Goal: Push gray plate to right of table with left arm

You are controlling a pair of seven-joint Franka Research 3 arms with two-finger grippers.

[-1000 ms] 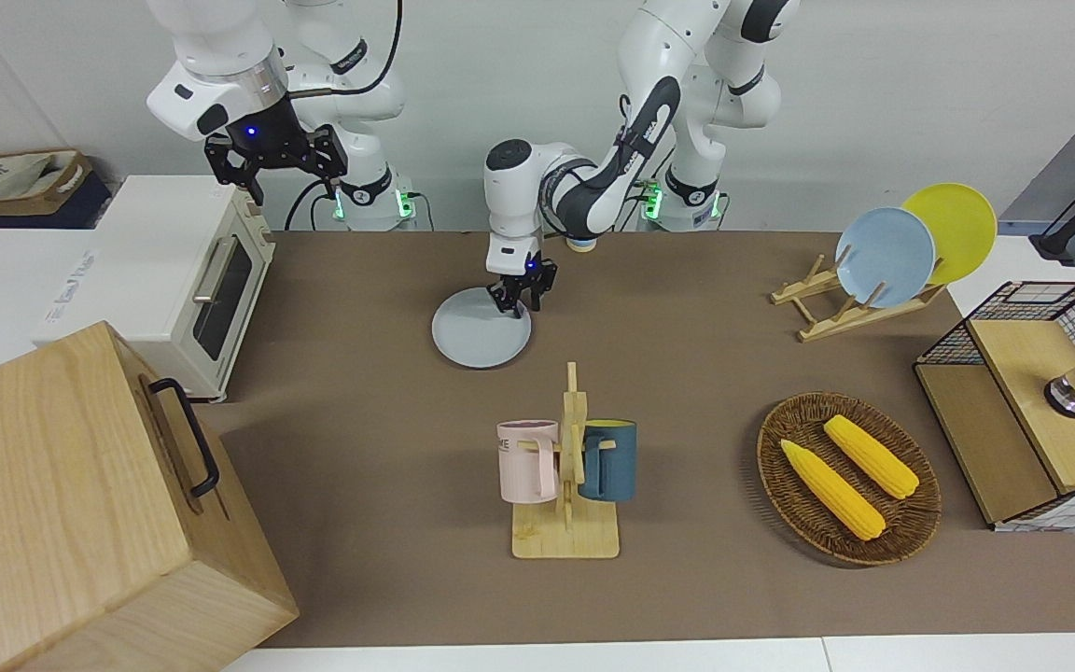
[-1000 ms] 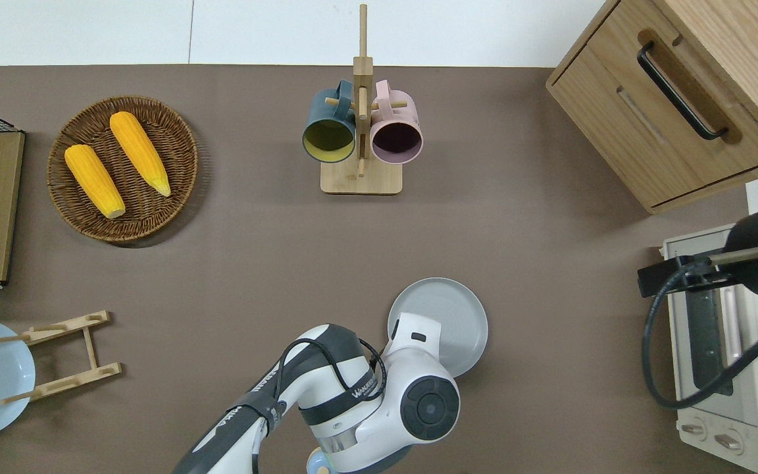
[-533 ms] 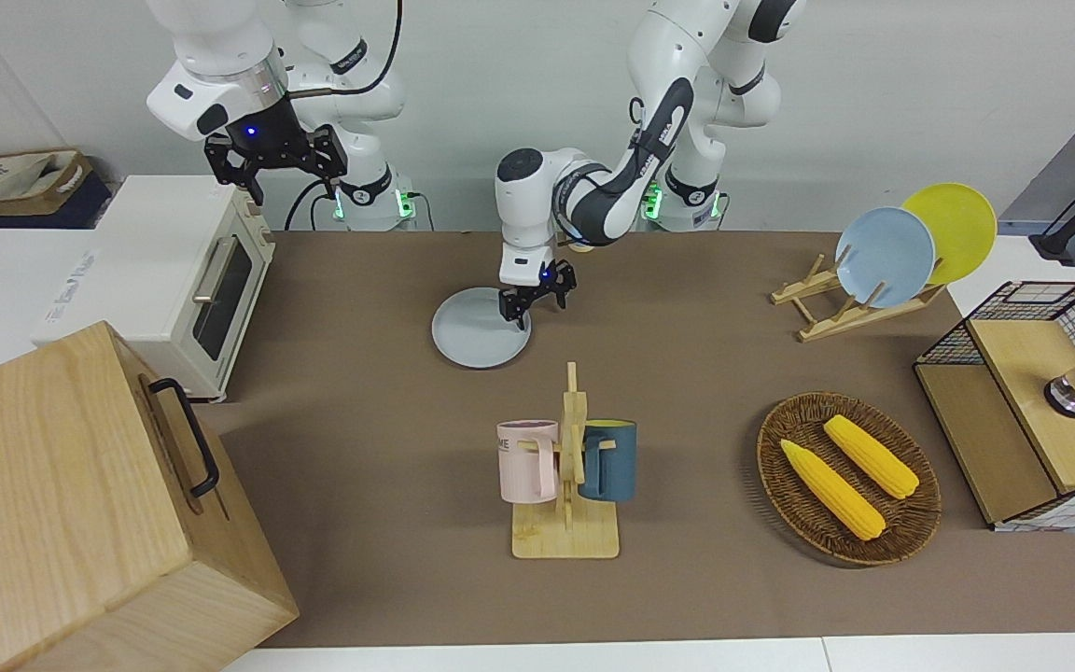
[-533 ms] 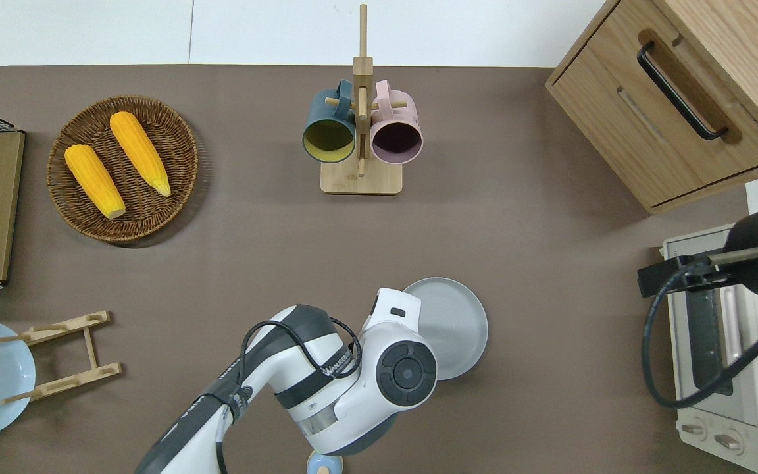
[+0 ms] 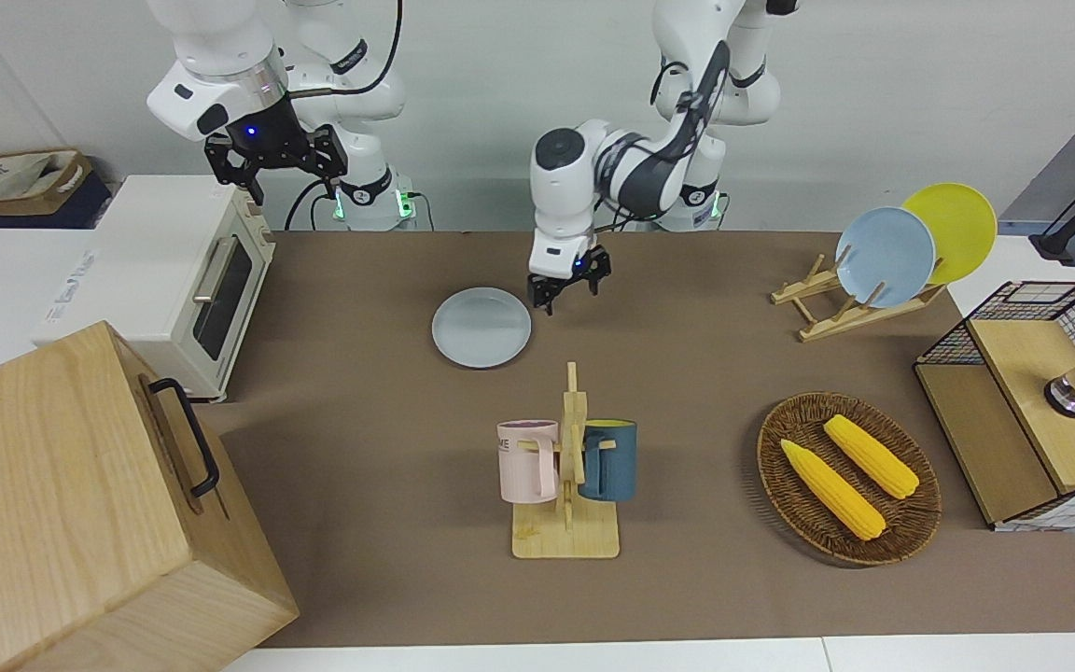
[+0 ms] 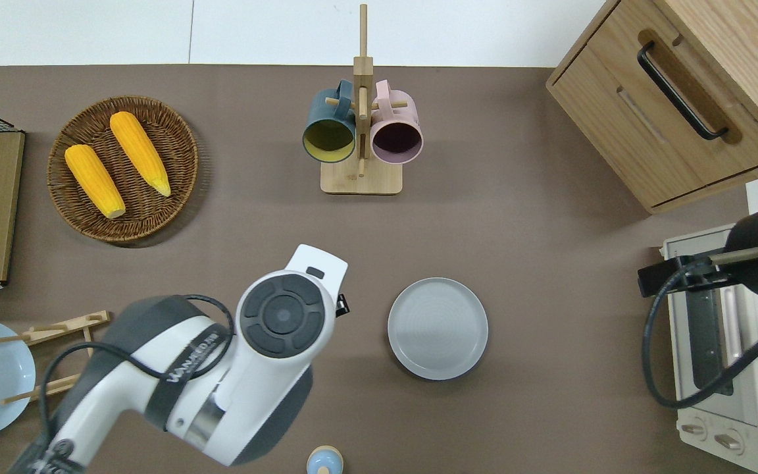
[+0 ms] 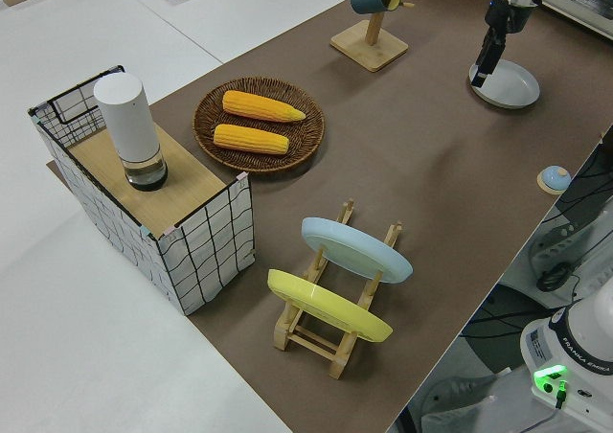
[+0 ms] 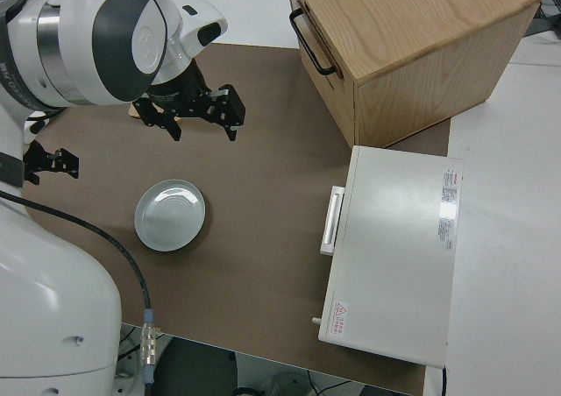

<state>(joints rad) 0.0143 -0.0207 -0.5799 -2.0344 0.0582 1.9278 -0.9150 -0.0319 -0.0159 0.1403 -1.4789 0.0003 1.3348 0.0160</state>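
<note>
The plate (image 5: 481, 327) was seen near the middle of the table (image 5: 687, 373), untouched by the open left gripper (image 5: 568, 284) beside it, so the pushing was likely done.

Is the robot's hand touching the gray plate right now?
No, the left gripper is off the gray plate, toward the left arm's end of the table, and the overhead view shows bare table between them.

The round pale gray plate (image 5: 481, 327) lies flat on the brown table (image 5: 360, 448), nearer to the robots than the wooden mug rack (image 5: 567, 485), just beside the left arm's gripper (image 5: 567, 287).
</note>
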